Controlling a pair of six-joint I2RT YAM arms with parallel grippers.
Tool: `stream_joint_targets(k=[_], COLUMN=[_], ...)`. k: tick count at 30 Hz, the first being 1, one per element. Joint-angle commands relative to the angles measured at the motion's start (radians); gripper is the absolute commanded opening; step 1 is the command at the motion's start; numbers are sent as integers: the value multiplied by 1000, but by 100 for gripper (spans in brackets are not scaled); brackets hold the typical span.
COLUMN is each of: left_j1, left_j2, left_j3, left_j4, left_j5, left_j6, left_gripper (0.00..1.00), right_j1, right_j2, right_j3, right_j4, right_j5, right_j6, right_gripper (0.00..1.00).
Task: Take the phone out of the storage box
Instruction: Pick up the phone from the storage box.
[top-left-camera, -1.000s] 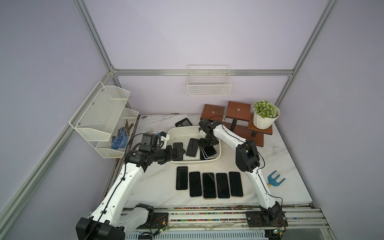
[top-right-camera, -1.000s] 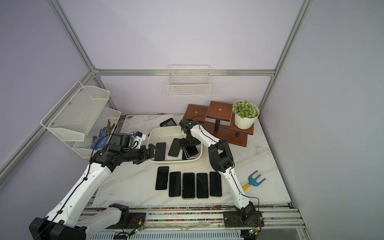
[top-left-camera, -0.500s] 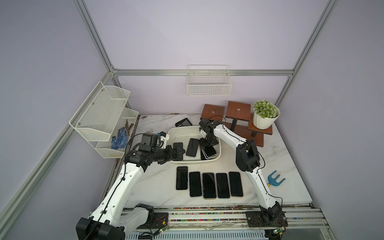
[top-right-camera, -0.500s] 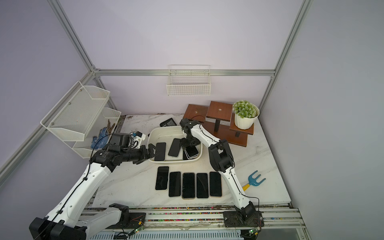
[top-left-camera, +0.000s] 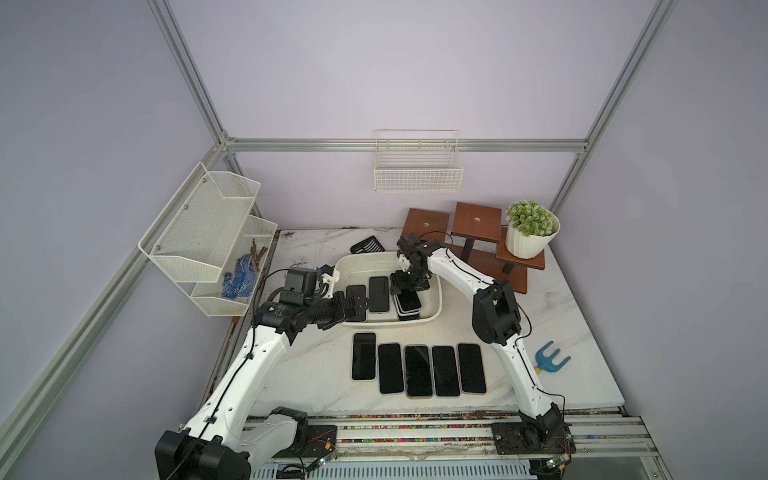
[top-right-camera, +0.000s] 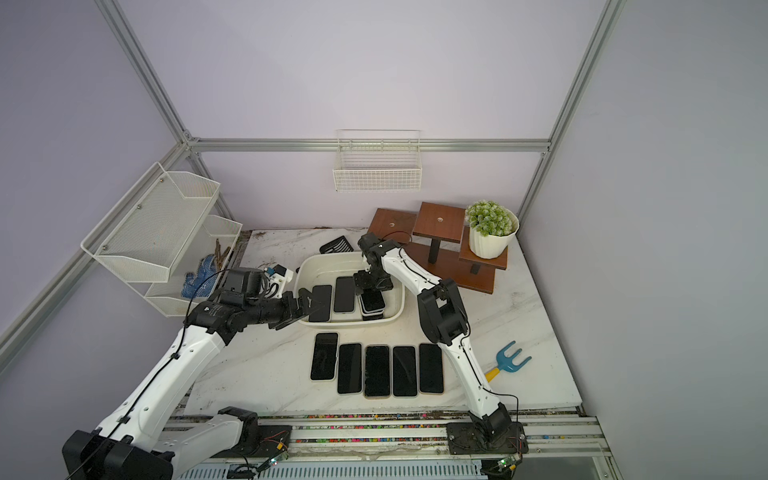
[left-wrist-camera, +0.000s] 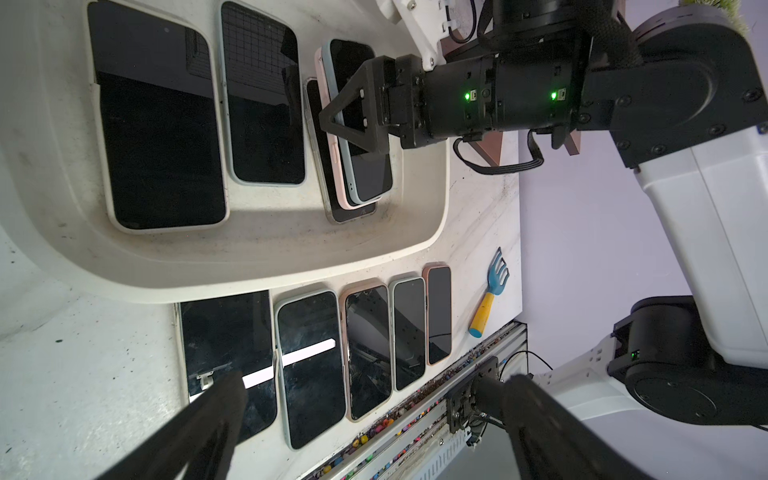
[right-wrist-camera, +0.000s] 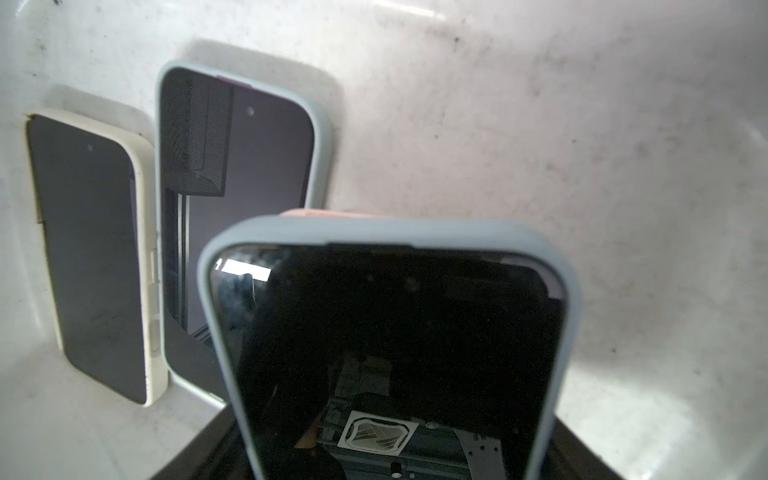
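The right hand (left-wrist-camera: 353, 120) grips the top phone (right-wrist-camera: 395, 332) across its width, on the stack at the right side of the box (top-left-camera: 437, 299) in both top views, for a clear lift; the left hand (top-left-camera: 359, 306) hovers spread wide, empty, at the left rim.

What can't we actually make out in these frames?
- Whether the right gripper pinches the top phone: the right wrist view's bottom edge cuts off its jaws, and the top views are too small.
- How many phones the stack holds: the top phone and gripper mostly cover the lower ones.
- In the storage box, the phone by the left gripper is partly hidden behind the left gripper in both top views.
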Motion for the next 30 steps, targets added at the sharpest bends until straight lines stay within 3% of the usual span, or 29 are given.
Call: stream_joint_targets(k=[1,3,14,19,30], left_j1=[10,10,14,13,13], left_j2=[-17,-24,-4,-9,-13], left_j3=[-9,-20,-11,-19,-34], left_j4=[26,24,34,33,39], left_j5=[13,13,20,20,24], left_j6=[2,3,6,7,3], left_gripper=[100,100,100,100,100], right_j1=[16,19,24,26,28], right_j2=[-23,-27,-40,-52,-99], right_j3=[-12,-25,-49,-64,-74], right_j4=[20,17,-16,-16,-23], right_j5=[1,13,45,49,121], right_j6=[24,14,-20,-20,-23], right_gripper=[62,71,94,91,72])
